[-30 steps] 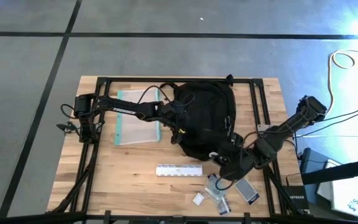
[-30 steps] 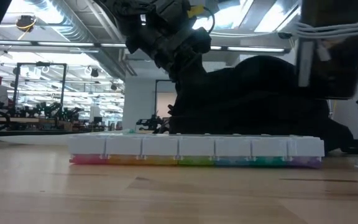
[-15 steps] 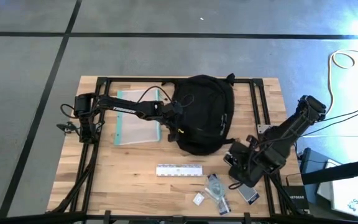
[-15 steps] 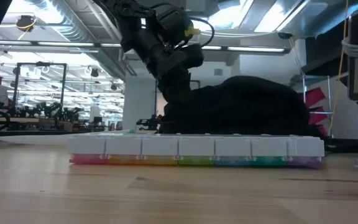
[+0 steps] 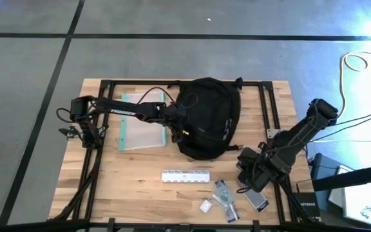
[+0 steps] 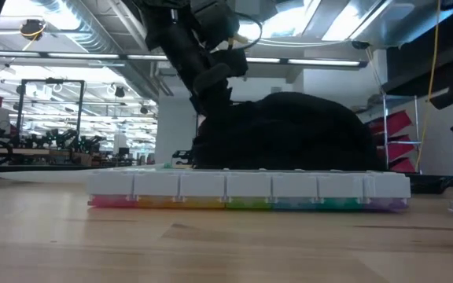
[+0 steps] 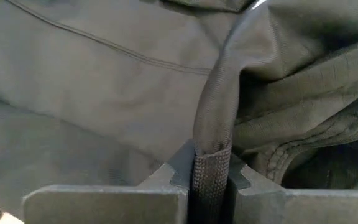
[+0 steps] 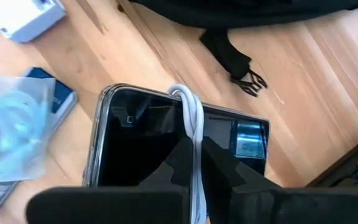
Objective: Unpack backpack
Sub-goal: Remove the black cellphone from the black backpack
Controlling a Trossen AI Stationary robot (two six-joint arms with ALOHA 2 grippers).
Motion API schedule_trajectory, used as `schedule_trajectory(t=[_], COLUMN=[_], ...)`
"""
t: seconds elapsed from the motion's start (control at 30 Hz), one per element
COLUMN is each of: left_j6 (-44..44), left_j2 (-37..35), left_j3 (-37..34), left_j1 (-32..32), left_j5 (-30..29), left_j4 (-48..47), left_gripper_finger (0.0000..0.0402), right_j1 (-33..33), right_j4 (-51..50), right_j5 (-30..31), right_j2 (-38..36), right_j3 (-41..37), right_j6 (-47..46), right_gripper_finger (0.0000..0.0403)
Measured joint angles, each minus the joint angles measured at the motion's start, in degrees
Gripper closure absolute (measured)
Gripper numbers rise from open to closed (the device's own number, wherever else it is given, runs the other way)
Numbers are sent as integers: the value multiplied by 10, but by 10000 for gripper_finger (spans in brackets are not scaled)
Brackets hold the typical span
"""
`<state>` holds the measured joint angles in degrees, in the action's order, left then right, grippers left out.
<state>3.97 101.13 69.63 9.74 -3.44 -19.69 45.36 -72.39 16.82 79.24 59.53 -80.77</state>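
The black backpack (image 5: 206, 119) lies on its back in the middle of the table and shows as a dark mound in the low view (image 6: 289, 134). My left gripper (image 5: 176, 125) is at the backpack's left edge, shut on a black webbing strap (image 7: 215, 118). My right gripper (image 5: 245, 183) hangs near the table's near right corner, shut on a white cord (image 8: 190, 115). Below the cord a dark phone (image 8: 148, 146) hangs by it over the wood. My left gripper pinches the strap's folded end (image 7: 211, 168) between its two fingers. The fingers come slanting down from the table's left. The strap runs straight from them up into the backpack's fabric, while the backpack rests on the table. My right gripper pinches a loop of the white cord (image 8: 196, 158) between its two fingers, from above, pointing steeply down. The loop's bend sticks out past the fingertips over the phone. The cord is wrapped around the phone.
A clear teal-edged pouch (image 5: 143, 122) lies left of the backpack. A long pill box (image 5: 185, 176) sits toward the near edge. A clear bag with a blue coil (image 8: 8, 140), a small white card (image 5: 206, 206) and a loose black strap end (image 8: 235, 59) lie near the phone.
My right gripper has gone from the backpack's near right corner toward the table's right edge and down, with the phone hanging from it. My left gripper has drawn the strap toward the far left. The backpack has slid left and settled into a rounder heap.
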Motion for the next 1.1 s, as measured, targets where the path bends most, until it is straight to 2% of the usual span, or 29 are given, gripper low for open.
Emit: schedule_trajectory(t=[0.23, 0.4, 0.7, 0.93, 1.03, 1.1], left_j6=[10, 15, 21, 12, 15, 6], left_j2=[-13, -13, -13, -14, -14, -14], left_j3=[0, 0, -1, -36, -63, -78], left_j1=[1, 0, -4, -4, -3, -4], left_j5=[-3, -2, 1, 7, 36, 50], left_j4=[-24, -25, -24, 4, 30, 64], left_gripper_finger=[389, 389, 389, 389, 389, 388], right_j1=[-7, -31, -82, -106, -105, -105], right_j4=[37, 96, 94, 118, 143, 143], right_j5=[-2, -10, -19, -47, -37, -27], right_j2=[0, 0, -3, -3, -3, -3], right_j3=[-48, -80, -119, -145, -143, -144], right_j6=[-10, 25, 60, 82, 99, 102], right_gripper_finger=[403, 403, 403, 403, 391, 369])
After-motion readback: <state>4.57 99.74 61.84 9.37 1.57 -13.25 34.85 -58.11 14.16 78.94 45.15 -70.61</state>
